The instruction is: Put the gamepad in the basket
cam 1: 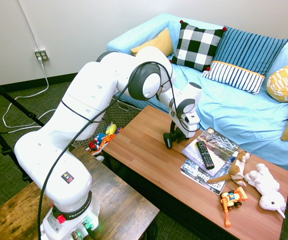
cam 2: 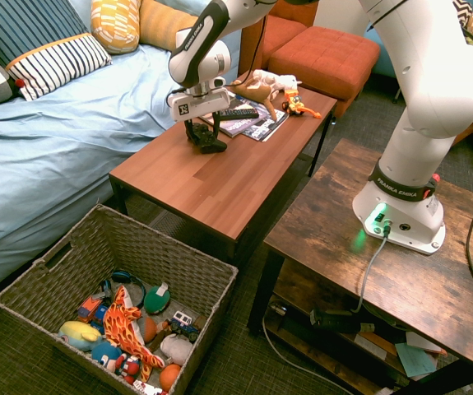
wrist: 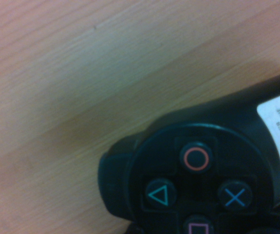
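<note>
Gamepad (cam 2: 211, 145) lies on the wooden tabletop (cam 2: 236, 185), near the edge that faces the blue sofa (cam 2: 63, 140), and the end effector (cam 2: 203, 136) stands directly over it, pointing almost straight down with its jaws spread to either side of the black body. Nothing is clamped yet; the fingers look released and astride, though whether the tips already touch the plastic cannot be told from either outside view. The wrist view shows the button cluster close up, filling the lower part of the picture, with a white label on the body beside it.

The main risk is the grip itself. The controller's shell is curved and smooth, with horn-like handles, so jaws closing off-centre or on a sloped flank could squeeze it out sideways or leave it hanging crooked. If the tips come down on top of the shell instead of beside it, they could press it into the wood or skid it toward the magazines (cam 2: 248, 123) and the remote (cam 2: 238, 114) close by.

The second risk is the carry. The basket (cam 2: 34, 284) sits on the floor below the tabletop's near end, already part full of toys (cam 2: 125, 329). A weak hold could let go over the tabletop edge or the carpet rather than inside the woven walls.
</note>
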`<state>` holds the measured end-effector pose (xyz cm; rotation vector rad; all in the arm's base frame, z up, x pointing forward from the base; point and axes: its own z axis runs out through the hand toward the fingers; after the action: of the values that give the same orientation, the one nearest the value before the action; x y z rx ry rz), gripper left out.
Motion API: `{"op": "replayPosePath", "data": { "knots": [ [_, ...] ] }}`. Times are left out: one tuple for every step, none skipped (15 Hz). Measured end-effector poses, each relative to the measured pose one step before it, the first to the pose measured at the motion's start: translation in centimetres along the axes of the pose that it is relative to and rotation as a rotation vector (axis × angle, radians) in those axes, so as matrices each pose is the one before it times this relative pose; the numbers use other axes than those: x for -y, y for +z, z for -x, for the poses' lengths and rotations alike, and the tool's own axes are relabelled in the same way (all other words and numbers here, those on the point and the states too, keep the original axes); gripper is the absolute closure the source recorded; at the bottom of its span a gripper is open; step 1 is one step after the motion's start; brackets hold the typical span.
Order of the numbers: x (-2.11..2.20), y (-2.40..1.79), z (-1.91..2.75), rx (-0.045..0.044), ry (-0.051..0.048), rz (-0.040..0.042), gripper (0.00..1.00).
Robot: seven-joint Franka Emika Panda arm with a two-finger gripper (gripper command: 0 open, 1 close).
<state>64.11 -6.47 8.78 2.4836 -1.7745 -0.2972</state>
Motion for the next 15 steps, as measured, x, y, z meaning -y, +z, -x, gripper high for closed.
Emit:
{"op": "replayPosePath", "data": {
  "knots": [
    [0.003,0.021,-0.018,0.00401,-0.00348,-0.00298,1.00],
    [-0.028,0.015,-0.087,0.00317,-0.00655,-0.00313,1.00],
    [-0.093,0.013,-0.212,0.00830,-0.00837,-0.00605,1.00],
    [-0.118,-0.054,-0.345,0.00358,-0.01456,-0.00933,1.00],
    [-0.080,-0.275,-0.362,-0.00071,-0.01378,-0.01516,1.00],
    [-0.069,-0.610,-0.224,-0.00215,-0.01769,-0.01824,1.00],
    [-0.095,-0.931,-0.033,-0.00700,-0.02354,-0.02125,1.00],
    [-0.119,-1.352,0.264,-0.00931,-0.02930,-0.02779,1.00],
    [-0.174,-1.825,0.574,-0.01393,-0.03437,-0.03296,1.00],
    [-0.036,-2.064,0.939,-0.01817,-0.03617,-0.03264,1.00],
    [0.134,-2.072,1.349,-0.01767,-0.03445,-0.02890,1.00],
    [0.423,-1.949,1.852,-0.01736,-0.03250,-0.02311,1.00],
    [0.744,-1.907,2.473,-0.01881,-0.04351,-0.01751,1.00],
    [0.902,-1.672,2.874,-0.01921,-0.04354,-0.01066,1.00],
    [1.070,-1.626,3.370,-0.02063,-0.03871,-0.00525,1.00]
  ]
}}
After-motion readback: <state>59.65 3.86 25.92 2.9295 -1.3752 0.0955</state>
